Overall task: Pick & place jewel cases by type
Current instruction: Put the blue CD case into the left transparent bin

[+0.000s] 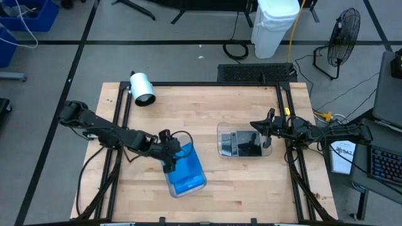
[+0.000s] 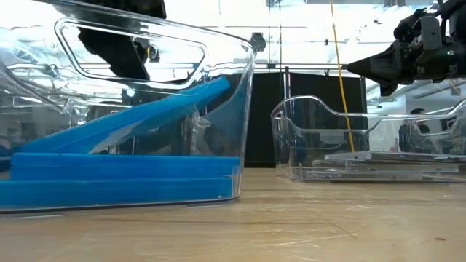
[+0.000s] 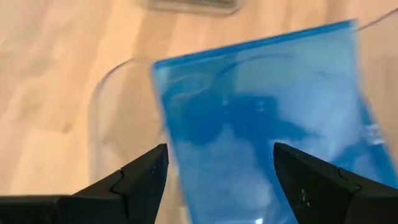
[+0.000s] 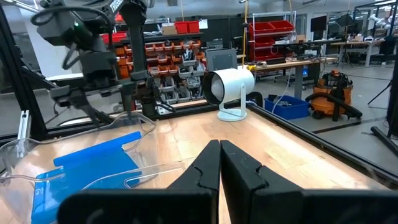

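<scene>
From overhead I see my left gripper (image 1: pixel 168 164) hovering spread over the clear rounded-corner plastic tray (image 1: pixel 200 182) of bright blue flat jewel cases (image 1: pixel 187 172), probably sorted by colour; my right gripper (image 1: pixel 256 126), fingers together and empty, waits above the second clear tray (image 1: pixel 221 133) with dark translucent jewel cases (image 1: pixel 246 144). At table level, one blue case (image 2: pixel 138 115) leans tilted on the flat stack, so I judge it freshly dropped. Past the left wrist's parted fingers (image 3: pixel 142 177) that case (image 3: pixel 273 118) lies free; the right wrist shows fingertips (image 4: pixel 219 163) touching.

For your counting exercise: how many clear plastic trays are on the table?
2: one tray holding blue jewel cases under the left gripper; the other holding dark cases beside the right gripper.
</scene>
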### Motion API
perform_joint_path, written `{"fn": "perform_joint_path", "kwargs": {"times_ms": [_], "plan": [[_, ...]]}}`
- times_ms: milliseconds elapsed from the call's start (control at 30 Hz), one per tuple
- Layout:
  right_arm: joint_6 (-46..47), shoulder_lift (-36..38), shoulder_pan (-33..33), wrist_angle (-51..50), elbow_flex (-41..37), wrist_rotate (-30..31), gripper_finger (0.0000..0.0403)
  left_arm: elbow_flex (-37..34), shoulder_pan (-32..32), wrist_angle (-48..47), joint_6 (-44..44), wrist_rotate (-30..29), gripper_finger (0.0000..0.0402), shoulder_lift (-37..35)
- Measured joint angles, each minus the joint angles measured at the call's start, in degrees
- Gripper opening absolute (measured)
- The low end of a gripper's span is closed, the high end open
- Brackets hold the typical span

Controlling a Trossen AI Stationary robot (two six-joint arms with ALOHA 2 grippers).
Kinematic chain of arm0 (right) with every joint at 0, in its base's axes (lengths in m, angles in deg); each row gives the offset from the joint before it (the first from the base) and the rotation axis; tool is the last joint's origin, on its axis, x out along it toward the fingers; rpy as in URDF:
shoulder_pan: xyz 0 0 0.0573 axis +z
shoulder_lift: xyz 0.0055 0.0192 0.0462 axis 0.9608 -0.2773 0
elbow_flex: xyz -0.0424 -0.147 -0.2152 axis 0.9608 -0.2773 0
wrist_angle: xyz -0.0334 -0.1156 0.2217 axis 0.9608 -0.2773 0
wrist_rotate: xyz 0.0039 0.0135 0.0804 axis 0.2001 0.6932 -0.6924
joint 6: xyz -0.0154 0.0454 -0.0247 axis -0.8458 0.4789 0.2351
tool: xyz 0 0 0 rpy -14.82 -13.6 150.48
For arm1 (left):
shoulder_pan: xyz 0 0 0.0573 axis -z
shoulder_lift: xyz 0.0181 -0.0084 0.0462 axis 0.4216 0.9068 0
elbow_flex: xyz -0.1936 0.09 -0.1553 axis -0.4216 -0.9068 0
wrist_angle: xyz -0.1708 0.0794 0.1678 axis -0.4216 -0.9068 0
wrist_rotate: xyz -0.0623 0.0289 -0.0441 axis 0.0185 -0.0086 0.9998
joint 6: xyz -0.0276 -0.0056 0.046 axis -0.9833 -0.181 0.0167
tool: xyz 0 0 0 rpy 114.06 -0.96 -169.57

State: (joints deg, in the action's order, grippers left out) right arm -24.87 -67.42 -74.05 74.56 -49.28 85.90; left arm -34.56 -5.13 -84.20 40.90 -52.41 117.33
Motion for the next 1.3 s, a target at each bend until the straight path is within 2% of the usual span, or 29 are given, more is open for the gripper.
{"fn": "perform_joint_path", "kwargs": {"times_ms": [100, 600, 1067, 1300], "plan": [[0.0, 0.0, 0.0, -0.2, 0.0, 0.0, 0.0004, 0.0, -0.8, -1.9, -0.4, -1.5, 0.0294, -0.4], [0.0, 0.0, 0.0, 0.0, 0.0, 0.0, 0.0004, 0.0, -8.3, -2.8, -1.3, 7.6, 0.0294, 0.9], [0.0, 0.0, 0.0, 0.0, 0.0, 0.0, 0.0004, 0.3, -9.5, 5.1, 3.3, 19.8, 0.0294, 10.2], [0.0, -0.1, 0.0, -0.1, 0.0, 0.0, 0.0004, 0.2, -11.4, 6.8, 6.1, 31.8, 0.0293, 10.7]]}}
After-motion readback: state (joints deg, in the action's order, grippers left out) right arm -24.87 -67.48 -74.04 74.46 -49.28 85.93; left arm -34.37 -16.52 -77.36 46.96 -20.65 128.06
